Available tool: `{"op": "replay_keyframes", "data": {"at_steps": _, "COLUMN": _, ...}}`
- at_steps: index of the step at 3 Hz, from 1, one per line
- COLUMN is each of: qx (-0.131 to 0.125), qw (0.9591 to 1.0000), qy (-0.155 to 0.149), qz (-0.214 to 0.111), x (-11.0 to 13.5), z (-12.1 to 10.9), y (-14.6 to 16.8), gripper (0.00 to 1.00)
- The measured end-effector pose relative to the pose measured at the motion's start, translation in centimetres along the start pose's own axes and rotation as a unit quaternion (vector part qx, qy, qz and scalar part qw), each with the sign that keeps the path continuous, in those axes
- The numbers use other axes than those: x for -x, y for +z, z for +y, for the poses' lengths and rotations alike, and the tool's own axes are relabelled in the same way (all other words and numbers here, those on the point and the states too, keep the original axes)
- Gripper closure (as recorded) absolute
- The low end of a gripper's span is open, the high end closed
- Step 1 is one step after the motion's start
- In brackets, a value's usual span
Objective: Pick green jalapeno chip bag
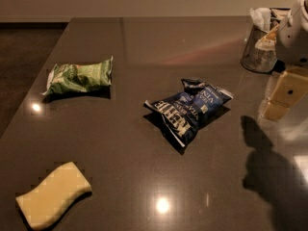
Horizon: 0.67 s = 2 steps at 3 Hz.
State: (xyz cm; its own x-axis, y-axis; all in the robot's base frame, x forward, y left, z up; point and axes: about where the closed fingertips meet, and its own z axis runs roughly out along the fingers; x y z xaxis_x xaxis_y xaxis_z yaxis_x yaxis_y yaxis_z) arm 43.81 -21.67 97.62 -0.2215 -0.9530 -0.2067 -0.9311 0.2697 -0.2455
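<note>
The green jalapeno chip bag point(79, 76) lies flat on the dark tabletop point(144, 167) at the left, its crimped ends pointing left and right. My gripper point(283, 98) hangs over the table's right side, well to the right of the green bag, with the dark blue bag between them. It holds nothing that I can see. The white arm point(294, 30) rises above it at the right edge of the view.
A dark blue chip bag with white lettering point(190, 109) lies in the middle. A pale yellow wavy sponge point(52, 195) lies at the front left. A mesh holder with napkins point(260, 44) stands at the back right. The table's left edge runs close to the green bag.
</note>
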Motion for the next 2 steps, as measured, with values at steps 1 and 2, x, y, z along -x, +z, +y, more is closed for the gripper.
{"op": "replay_keyframes", "data": {"at_steps": 1, "qx": 0.0, "qw": 1.0, "qy": 0.0, "qz": 0.0, "x": 0.0, "z": 0.0, "y": 0.0, "gripper": 0.0}}
{"op": "replay_keyframes", "data": {"at_steps": 2, "qx": 0.006, "qw": 0.9999, "qy": 0.001, "qz": -0.012, "x": 1.7, "z": -0.9, "y": 1.1, "gripper": 0.0}}
